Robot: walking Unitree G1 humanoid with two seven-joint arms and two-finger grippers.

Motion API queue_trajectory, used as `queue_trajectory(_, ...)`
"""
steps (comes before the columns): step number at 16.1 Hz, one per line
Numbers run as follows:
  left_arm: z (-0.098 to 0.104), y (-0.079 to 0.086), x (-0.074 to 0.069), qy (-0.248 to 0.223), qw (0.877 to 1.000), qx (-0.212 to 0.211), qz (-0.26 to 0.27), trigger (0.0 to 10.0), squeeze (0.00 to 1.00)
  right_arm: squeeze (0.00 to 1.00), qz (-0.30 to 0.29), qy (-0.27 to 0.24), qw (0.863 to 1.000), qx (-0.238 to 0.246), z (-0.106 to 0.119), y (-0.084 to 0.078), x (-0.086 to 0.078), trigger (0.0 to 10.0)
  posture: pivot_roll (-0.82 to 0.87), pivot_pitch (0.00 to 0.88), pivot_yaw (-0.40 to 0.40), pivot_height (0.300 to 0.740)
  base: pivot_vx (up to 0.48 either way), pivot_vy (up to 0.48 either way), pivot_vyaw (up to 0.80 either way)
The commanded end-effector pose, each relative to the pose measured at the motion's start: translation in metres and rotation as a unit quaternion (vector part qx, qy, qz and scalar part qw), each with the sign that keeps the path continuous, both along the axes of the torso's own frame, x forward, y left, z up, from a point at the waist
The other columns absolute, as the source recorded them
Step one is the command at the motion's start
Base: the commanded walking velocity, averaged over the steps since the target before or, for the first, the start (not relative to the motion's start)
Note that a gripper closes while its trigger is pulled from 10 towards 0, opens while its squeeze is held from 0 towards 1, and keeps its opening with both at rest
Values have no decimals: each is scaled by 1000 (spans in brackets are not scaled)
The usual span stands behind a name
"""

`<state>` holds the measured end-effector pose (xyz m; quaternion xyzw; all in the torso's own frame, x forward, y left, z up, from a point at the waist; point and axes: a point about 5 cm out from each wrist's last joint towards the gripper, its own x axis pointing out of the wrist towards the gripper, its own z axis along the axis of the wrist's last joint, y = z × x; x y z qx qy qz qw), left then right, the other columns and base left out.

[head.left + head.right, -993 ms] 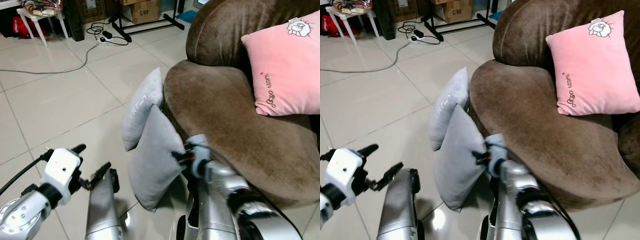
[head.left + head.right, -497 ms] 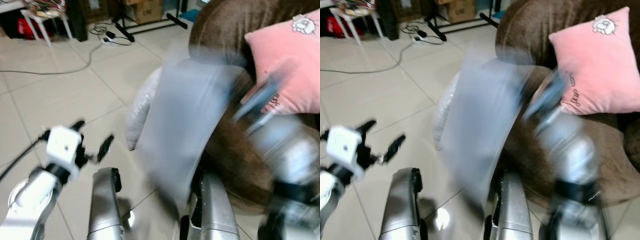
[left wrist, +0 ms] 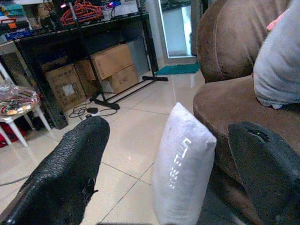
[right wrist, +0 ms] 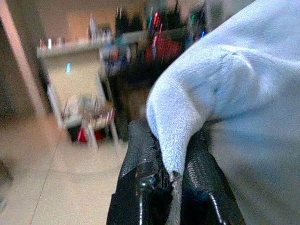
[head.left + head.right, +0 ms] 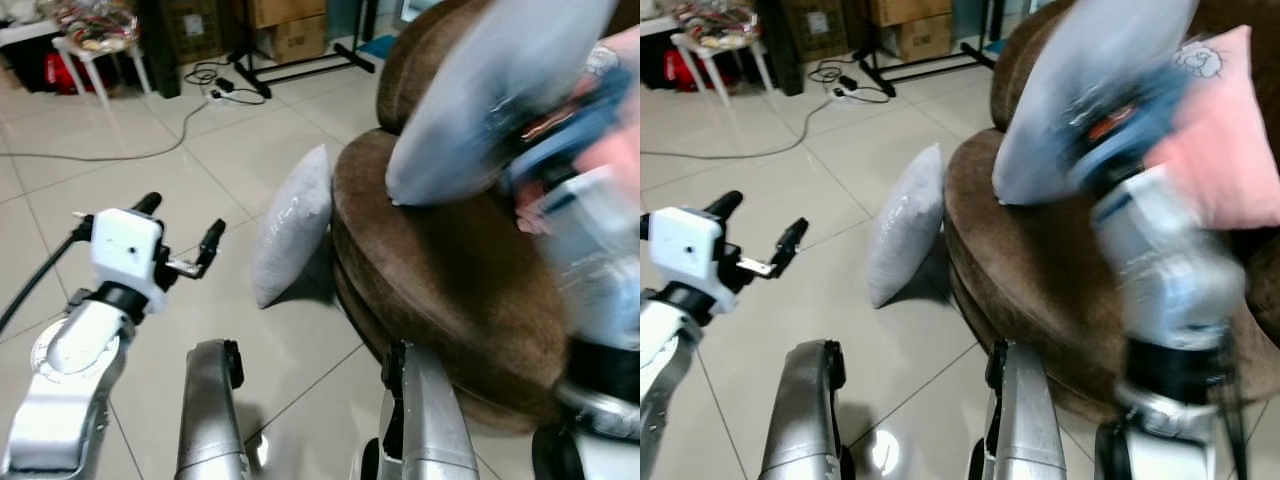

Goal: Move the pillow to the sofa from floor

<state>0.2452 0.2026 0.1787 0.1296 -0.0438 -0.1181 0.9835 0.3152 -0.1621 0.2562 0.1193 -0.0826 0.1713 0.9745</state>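
Left gripper (image 5: 178,233): fingers spread wide, holding nothing, above the tiled floor (image 5: 120,190). Second grey pillow (image 5: 290,225): upright on the floor, leaning against the brown sofa (image 5: 440,270). Grey pillow (image 5: 1090,90): blurred, raised over the sofa seat, pinched between the right gripper (image 4: 171,180) fingers. Pink cushion (image 5: 1225,150): against the sofa back.

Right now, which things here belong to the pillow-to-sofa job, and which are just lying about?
Job:
- grey pillow, pinched in the right gripper, raised over the seat
- brown sofa
- second grey pillow, on the floor against the sofa

Lying about:
- pink cushion
- cardboard boxes
- floor cable
- left gripper, open, idle
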Motion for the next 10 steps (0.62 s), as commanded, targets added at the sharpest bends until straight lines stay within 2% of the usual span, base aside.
queue_trajectory(1,-3,-2,3,5,1000,4,9,10000,0,0,8,16,999,-36,-6,13,0,10000,32,0,-26,455,0,0,0)
queue_trajectory(2,-4,-2,7,9,1000,6,20,10000,0,0,-11,71,997,-38,-32,21,5,10000,37,0,-31,460,0,0,0)
queue_trajectory(3,-5,-2,8,9,1000,7,25,10000,0,0,-22,90,995,-25,-42,23,7,10000,37,0,-31,465,0,0,0)
queue_trajectory(5,-3,-2,10,4,999,15,33,10000,0,0,-47,108,992,-44,-56,26,9,10000,46,0,-45,480,0,0,0)
queue_trajectory(7,-5,0,8,7,999,9,49,10000,0,0,-54,102,993,-31,-52,28,9,10000,44,0,-47,495,0,0,0)
queue_trajectory(10,-12,0,7,12,997,40,61,10000,0,0,-69,91,993,-19,-52,28,8,10000,43,0,-58,520,0,0,0)
